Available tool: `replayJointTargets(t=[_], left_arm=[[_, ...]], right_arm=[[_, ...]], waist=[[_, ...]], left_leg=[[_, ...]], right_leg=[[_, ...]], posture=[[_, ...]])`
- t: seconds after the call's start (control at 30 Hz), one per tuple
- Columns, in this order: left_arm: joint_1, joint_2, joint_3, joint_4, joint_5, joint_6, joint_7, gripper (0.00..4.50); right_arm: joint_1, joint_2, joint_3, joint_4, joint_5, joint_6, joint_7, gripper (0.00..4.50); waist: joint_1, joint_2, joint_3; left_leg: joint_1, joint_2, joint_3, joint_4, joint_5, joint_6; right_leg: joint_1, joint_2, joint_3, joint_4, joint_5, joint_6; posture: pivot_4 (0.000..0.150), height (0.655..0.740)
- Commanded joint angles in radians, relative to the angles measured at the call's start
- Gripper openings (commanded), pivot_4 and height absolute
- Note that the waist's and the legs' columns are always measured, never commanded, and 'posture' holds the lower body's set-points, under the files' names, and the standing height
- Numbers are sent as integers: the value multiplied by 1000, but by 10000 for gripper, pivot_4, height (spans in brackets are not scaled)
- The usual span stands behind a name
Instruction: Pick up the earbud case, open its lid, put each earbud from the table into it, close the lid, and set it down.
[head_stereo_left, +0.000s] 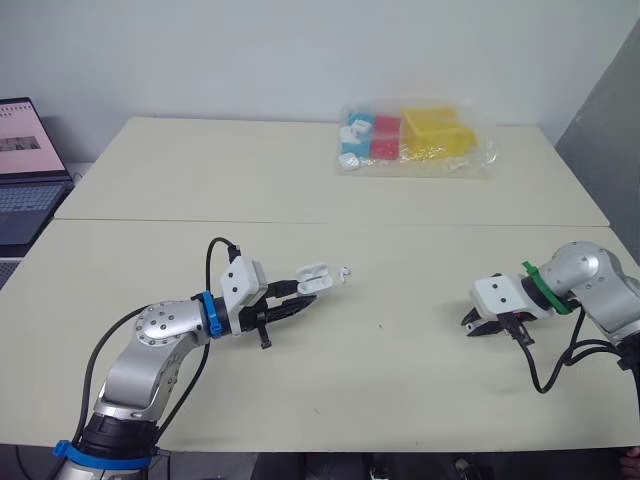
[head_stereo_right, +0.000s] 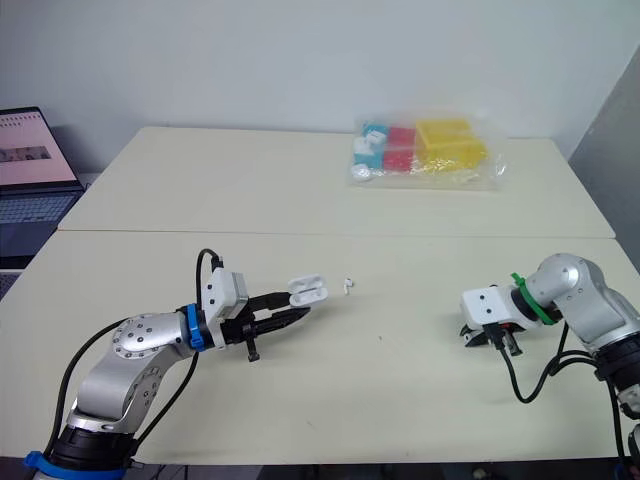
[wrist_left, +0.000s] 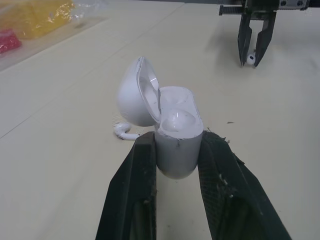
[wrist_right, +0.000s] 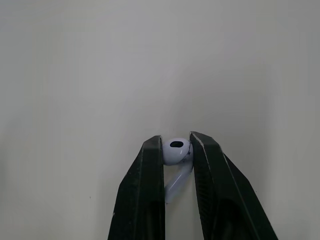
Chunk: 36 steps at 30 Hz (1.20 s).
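While a laptop (head_stereo_left: 25, 170) sits at the far left and a clear bag (head_stereo_left: 415, 140) of blue, red and yellow blocks lies on the far side of the table (head_stereo_left: 400, 380), both are well apart from the grippers. Left of centre, the left gripper (head_stereo_left: 300, 303) pinches the case (wrist_left: 175, 135) by its body, lid (wrist_left: 135, 95) swung open; what its wells hold is unclear. A loose earbud (head_stereo_left: 346, 271) lies just right of the case. Well to the right, low over the table, the right gripper (head_stereo_left: 485, 325) pinches a second earbud (wrist_right: 175, 151).
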Motion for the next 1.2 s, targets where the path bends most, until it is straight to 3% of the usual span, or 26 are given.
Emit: replayJointTargets(t=[0.03, 0.3, 0.6, 0.7, 0.8, 0.9, 1.2], left_arm=[[1, 7, 15, -39, -15, -3, 7, 7755], [3, 6, 9, -41, -15, -4, 11, 7755], [-4, 2, 9, -30, -12, -7, 16, 7755], [-6, -3, 6, -27, -8, -9, 19, 7755], [-8, -9, 2, -29, -7, -10, 22, 7755], [-8, -14, -3, -28, -3, -15, 18, 7755], [-18, -26, -30, -8, 11, -45, 11, 7755]], right_arm=[[-15, 14, -8, 35, -23, -3, 25, 7615], [0, 16, -38, 84, -39, -110, -5, 35265], [88, -92, -176, -145, 37, 91, -36, 35777], [110, -93, -189, -279, 24, 310, -87, 35777], [98, -81, -165, -406, 9, 577, -129, 35777], [72, -71, -107, -460, -36, 696, -146, 35777], [-53, -7, 56, -417, -135, 775, -141, 35777]], waist=[[0, 0, 0], [2, 0, 0], [4, 2, 1], [0, 2, 1], [0, 2, 1], [0, 2, 1], [0, 2, 1]], left_leg=[[0, 0, 0, 0, 0, 0], [8, 0, 0, 0, 0, 0], [8, -1, 1, 0, 0, 0], [9, 0, 1, 0, 0, 0], [12, 1, 2, -1, 0, 0], [12, 1, 4, -1, 0, 0], [13, -1, 14, -1, 0, 0]], right_leg=[[0, 0, 0, 0, 0, 0], [8, 0, 0, -1, 0, 0], [8, -1, 1, -1, 0, 0], [8, -1, 1, -1, 0, 0], [8, -2, 3, 1, 0, 0], [8, -2, 5, 1, 1, 0], [6, -1, 14, -1, 3, 5]], posture=[[1500, 7400], [1500, 7400], [1500, 7400], [1500, 7400], [1500, 7400], [1500, 7400], [1500, 7400]])
